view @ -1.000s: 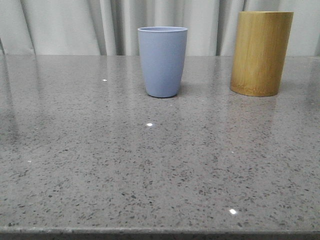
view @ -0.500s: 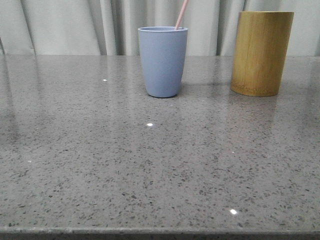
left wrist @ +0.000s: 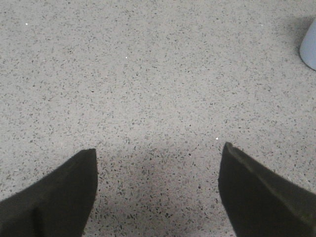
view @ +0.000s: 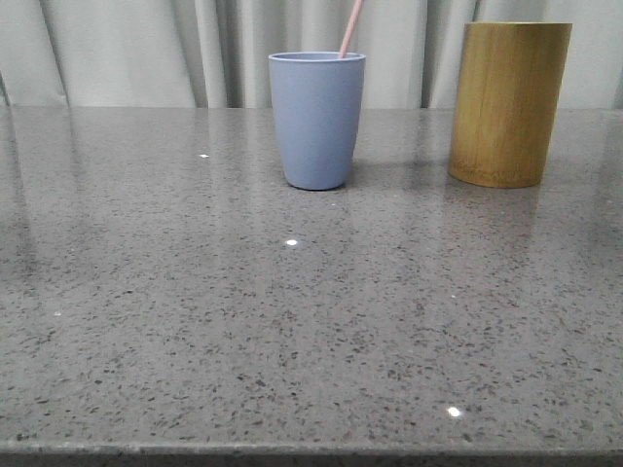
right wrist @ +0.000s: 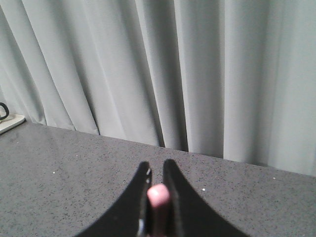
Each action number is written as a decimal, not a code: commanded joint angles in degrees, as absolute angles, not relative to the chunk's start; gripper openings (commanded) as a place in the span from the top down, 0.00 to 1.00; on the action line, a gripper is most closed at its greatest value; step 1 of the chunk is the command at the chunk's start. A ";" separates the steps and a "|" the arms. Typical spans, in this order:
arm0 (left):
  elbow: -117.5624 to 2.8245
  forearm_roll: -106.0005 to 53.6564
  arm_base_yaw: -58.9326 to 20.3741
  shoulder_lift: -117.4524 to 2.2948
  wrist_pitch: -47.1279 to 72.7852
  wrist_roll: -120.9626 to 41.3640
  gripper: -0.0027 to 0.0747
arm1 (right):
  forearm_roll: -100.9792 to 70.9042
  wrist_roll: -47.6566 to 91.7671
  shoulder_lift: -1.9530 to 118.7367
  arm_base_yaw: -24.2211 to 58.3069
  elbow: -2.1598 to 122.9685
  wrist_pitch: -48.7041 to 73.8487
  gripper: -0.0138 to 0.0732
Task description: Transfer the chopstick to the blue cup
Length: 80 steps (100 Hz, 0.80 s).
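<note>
Grey speckled stone makes up the tabletop (view: 292, 321), which fills the front view from the near edge back to a pale pleated curtain (view: 127, 49). At the far middle of the table stands the matte grey-blue plastic cup (view: 316, 119), upright and tapering to its base. To its right, well apart from it, stands a taller yellow-brown bamboo cylinder (view: 508, 102), also upright.

One thin, pale pink chopstick (view: 350, 27) rises out of the blue cup at the right side of its rim, leaning slightly to the right, and runs out of the top of the front view. Its lower end is inside the cup; how deep it reaches cannot be told.

On the right wrist view, the right gripper (right wrist: 157, 187) has its two black fingers drawn close together, pinching the rounded pink end of the chopstick (right wrist: 158, 196) between them. Beyond it lie the grey table and the curtain.

On the left wrist view, the left gripper (left wrist: 158, 163) has its dark fingers spread wide apart with nothing between them, hanging over bare tabletop. A sliver of the blue cup (left wrist: 309, 44) shows at the edge of that view, well apart from the fingers.
</note>
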<state>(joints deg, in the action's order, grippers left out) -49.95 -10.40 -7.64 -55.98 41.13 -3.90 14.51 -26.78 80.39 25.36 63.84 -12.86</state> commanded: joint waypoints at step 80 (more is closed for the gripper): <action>-51.59 -12.38 -7.51 -55.26 37.16 -3.16 0.33 | 16.64 -20.31 57.18 13.93 63.94 10.26 0.31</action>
